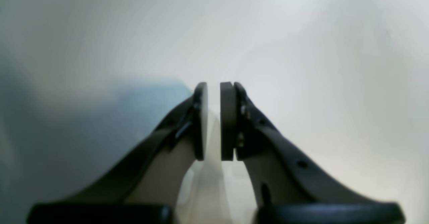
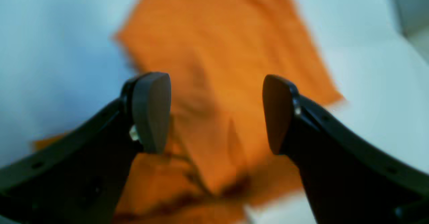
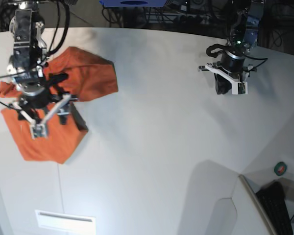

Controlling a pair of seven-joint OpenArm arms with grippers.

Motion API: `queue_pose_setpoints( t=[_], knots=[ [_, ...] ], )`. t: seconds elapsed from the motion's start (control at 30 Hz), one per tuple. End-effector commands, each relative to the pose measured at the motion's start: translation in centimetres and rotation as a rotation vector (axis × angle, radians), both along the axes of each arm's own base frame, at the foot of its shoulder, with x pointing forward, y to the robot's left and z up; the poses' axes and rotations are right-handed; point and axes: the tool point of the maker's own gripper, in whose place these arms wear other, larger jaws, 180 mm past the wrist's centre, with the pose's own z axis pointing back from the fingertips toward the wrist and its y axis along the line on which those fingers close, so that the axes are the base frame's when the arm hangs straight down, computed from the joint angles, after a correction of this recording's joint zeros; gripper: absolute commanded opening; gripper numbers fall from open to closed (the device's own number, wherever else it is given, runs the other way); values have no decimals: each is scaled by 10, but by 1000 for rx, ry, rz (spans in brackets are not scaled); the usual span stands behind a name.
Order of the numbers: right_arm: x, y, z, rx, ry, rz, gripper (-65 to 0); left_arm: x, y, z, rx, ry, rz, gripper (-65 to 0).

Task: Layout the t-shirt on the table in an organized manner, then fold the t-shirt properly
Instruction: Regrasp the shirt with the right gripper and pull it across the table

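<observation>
The orange t-shirt [image 3: 90,76] lies crumpled in two lumps at the far left of the white table [image 3: 161,147]. My right gripper [image 3: 46,111] hangs just above it. In the right wrist view that gripper [image 2: 214,116] is open, its pads wide apart with nothing between them, and the shirt [image 2: 218,49] lies wrinkled below. My left gripper [image 3: 224,87] rests on bare table at the back right, far from the shirt. In the left wrist view its [image 1: 213,120] pads stand almost together, shut on nothing, with only white table [image 1: 301,49] behind.
A small white rectangular plate [image 3: 66,221] lies near the table's front edge. At the bottom right the tabletop is cut away, with a black keyboard [image 3: 279,210] and a small green round object [image 3: 281,168] beyond. Cables and equipment line the back edge.
</observation>
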Motion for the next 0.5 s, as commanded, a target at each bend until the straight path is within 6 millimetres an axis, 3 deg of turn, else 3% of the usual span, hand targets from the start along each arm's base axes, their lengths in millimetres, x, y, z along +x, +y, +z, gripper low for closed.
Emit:
queue_pose_setpoints(
  t=[0.0, 0.1, 0.27, 0.47],
  knots=[
    [16, 3, 5, -22, -30, 27, -240, 10, 1, 13, 3, -50, -6, -584],
    [37, 17, -14, -89, 9, 56, -240, 12, -4, 20, -3, -68, -16, -584],
    [51, 15, -46, -288, 75, 76, -240, 12, -6, 26, -5, -83, -21, -584],
    [52, 22, -52, -256, 96, 73, -240, 10, -10, 24, -9, -77, -29, -583]
  ],
)
